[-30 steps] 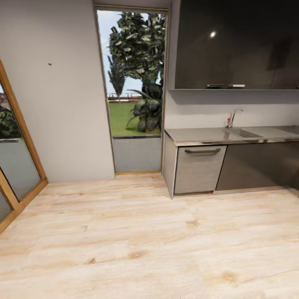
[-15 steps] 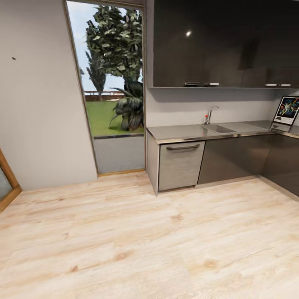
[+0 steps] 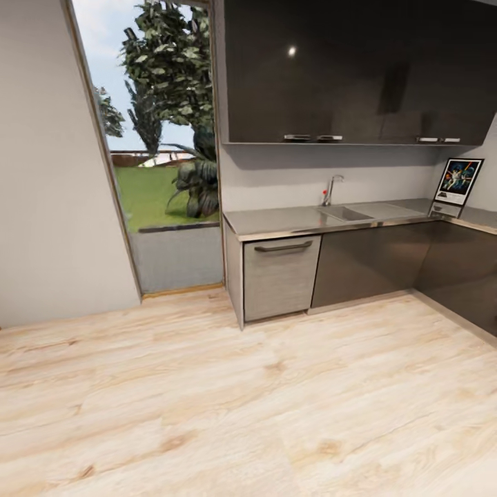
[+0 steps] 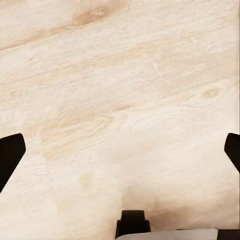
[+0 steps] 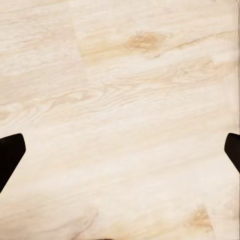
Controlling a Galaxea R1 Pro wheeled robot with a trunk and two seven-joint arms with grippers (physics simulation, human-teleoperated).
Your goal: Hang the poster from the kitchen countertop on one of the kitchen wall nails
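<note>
Poster [image 3: 459, 182] stands propped against the wall at the far right corner of the counter [image 3: 304, 221], well apart from me; both my hands [image 4: 120, 150] [image 5: 120, 150] hang released over the floor, so I should approach squarely, arms clear of cabinets.

Pale wood plank floor [image 3: 207, 414] across lower frame. Grey wall [image 3: 41, 172] at 9 o'clock. Tall window [image 3: 155, 138] at 11, trees and lawn outside. Glossy dark upper cabinets [image 3: 345, 69] at 1, w/ light glint. Sink and tap [image 3: 331, 190] at 2; dishwasher front [image 3: 279, 276] near centre.
</note>
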